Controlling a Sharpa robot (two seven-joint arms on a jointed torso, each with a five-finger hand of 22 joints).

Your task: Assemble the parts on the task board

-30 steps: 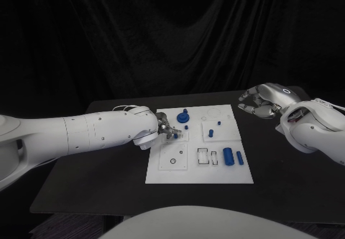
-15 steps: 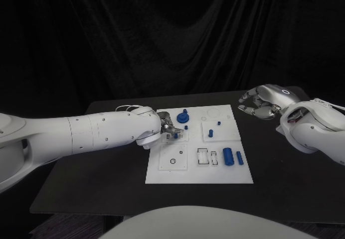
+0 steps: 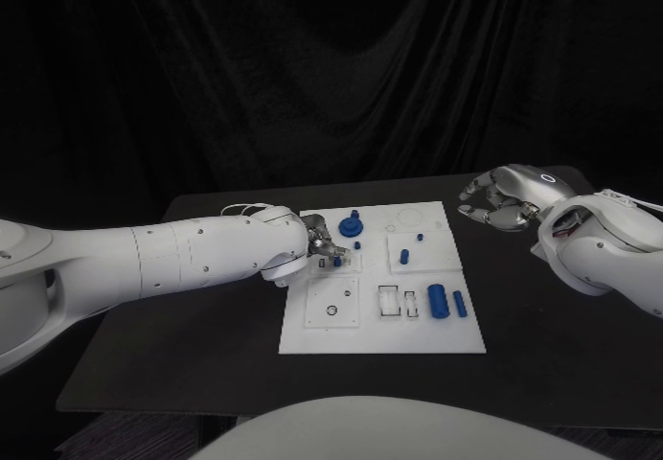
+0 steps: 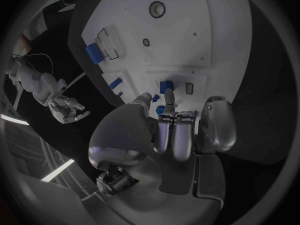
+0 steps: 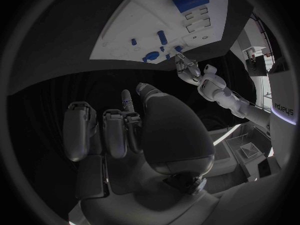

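no readable text or labels on the task board

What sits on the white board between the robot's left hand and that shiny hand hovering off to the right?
In the head view, between the left hand and the right hand, the task board carries a small upright blue peg, then bare black table.

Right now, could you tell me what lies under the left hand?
The left hand hovers over the task board beside small blue parts; what its fingers cover cannot be seen.

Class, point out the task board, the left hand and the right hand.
task board [image 3: 415,335], head view, bare near edge.
left hand [image 3: 322,249], head view, middle of the hand.
right hand [image 3: 500,201], head view, middle of the hand.
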